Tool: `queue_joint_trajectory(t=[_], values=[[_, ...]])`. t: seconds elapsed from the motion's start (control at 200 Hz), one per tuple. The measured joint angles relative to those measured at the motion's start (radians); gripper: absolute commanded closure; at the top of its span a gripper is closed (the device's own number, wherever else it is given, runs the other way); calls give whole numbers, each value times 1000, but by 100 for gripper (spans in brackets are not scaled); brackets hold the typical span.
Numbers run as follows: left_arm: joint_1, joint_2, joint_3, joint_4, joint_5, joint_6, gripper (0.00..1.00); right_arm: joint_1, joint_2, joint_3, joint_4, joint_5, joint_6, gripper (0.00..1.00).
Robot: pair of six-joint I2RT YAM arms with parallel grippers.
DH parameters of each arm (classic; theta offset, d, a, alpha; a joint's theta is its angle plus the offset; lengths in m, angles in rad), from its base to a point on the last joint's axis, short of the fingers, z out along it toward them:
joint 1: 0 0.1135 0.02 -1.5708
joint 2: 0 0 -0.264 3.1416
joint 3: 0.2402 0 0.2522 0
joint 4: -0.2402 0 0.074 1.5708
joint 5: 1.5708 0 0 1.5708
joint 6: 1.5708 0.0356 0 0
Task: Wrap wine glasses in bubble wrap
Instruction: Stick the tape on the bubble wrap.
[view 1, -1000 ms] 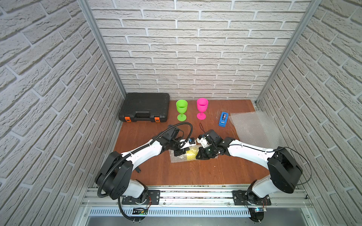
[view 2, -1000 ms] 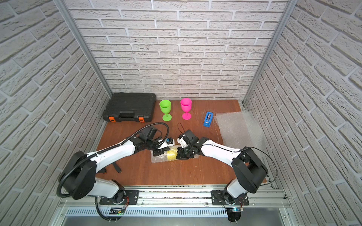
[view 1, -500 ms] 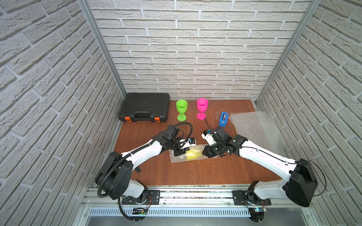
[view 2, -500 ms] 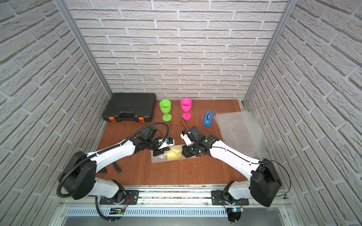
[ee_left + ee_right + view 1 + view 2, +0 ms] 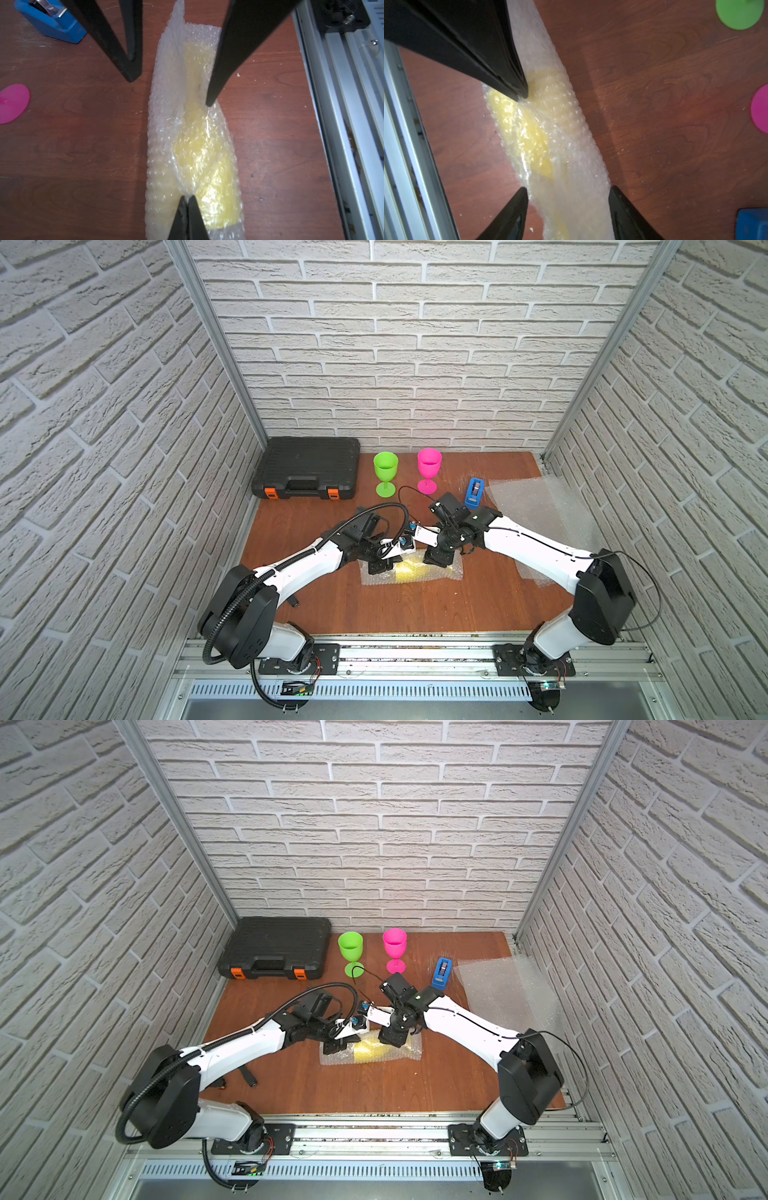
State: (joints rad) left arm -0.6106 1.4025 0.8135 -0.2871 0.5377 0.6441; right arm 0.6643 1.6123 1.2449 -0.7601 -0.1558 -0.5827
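A yellow wine glass [image 5: 409, 571] lies on its side mid-table, rolled inside a sheet of bubble wrap [image 5: 451, 569]. My left gripper [image 5: 187, 197] is shut, and creases in the film over the glass's bowl [image 5: 199, 153] run into its tips. My right gripper [image 5: 568, 188] is open, one finger on each side of the wrapped bundle [image 5: 571, 145] near its other end. In both top views the two grippers meet over the bundle, left [image 5: 334, 1048] and right [image 5: 436, 562]. The green [image 5: 385, 472] and pink [image 5: 429, 468] wine glasses stand upright and bare at the back.
A blue tape dispenser [image 5: 474, 492] stands to the right of the pink glass. Spare bubble wrap sheets [image 5: 536, 510] lie flat along the right wall. A black case [image 5: 307, 467] fills the back left corner. The metal rail [image 5: 415, 649] borders the table's front edge.
My right gripper has opened from shut and now straddles the bundle, and its arm has shifted. The left gripper has held its place and stayed shut.
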Motion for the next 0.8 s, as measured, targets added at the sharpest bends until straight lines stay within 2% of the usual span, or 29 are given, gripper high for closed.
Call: queue_joint_trajectory(t=[0.14,0.29,0.8], values=[[-2,-1,0,-7,10,12,100,-5,81,80,-54,-13,-139,39],[-3,-3,0,-13,12,18,100,-19,129,128,-115,-67,-216,41],[-14,-3,0,-30,49,26,100,-42,113,125,-229,-156,-229,40]])
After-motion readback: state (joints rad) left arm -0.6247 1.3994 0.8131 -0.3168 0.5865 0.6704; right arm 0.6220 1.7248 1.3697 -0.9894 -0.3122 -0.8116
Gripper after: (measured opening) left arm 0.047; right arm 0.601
